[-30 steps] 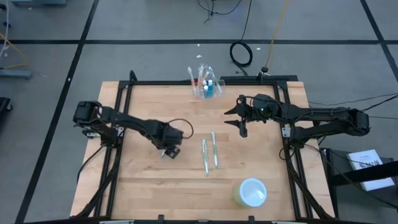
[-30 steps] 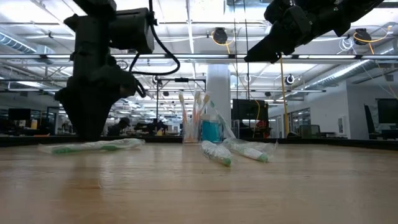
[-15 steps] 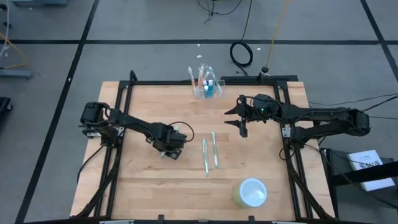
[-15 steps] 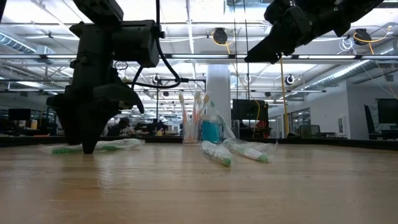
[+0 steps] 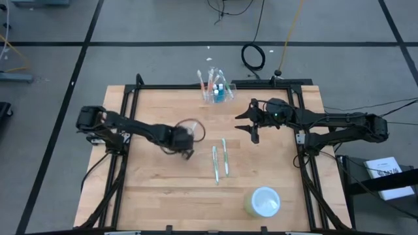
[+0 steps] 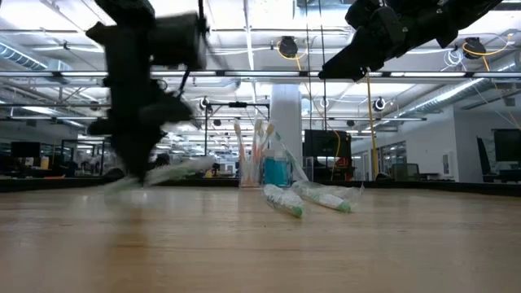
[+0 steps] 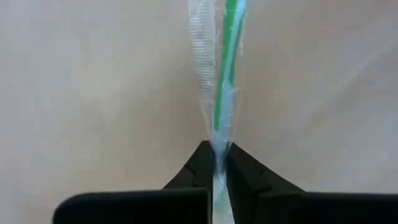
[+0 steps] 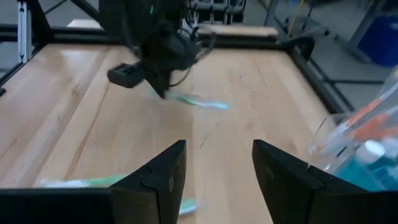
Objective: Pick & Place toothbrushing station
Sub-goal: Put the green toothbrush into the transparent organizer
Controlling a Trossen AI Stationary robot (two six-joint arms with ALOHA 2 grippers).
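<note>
My left gripper [image 5: 184, 147] is left of the table's middle, shut on a green toothbrush in a clear wrapper [image 7: 225, 74], which sticks out from it [image 8: 200, 101]. Two more wrapped toothbrushes [image 5: 219, 160] lie flat on the wood at mid-table. The toothbrushing station, a clear holder cup [image 5: 216, 90] with brushes and a blue item standing in it, stands at the far edge. My right gripper [image 5: 249, 125] hangs open above the table, right of the cup, with nothing between its fingers [image 8: 217, 168]. My left gripper pinches the wrapped toothbrush between its two fingertips [image 7: 205, 163], on the wrapper and green handle near one end [image 7: 219, 140]. The fingers come from above, pointing down. The toothbrush reaches out sideways from the fingers and seems lifted off the wood [image 6: 167, 171].
A pale round tub with a white lid [image 5: 263, 201] stands near the front right. A black frame [image 5: 130, 98] runs along the table's edges. Bare wood lies at the front left [image 5: 150, 196].
My left gripper has shut on the wrapped toothbrush that lay on the table at the left. It has then risen a little and moved toward the table's far right, taking the toothbrush up off the wood. My right gripper has kept still.
</note>
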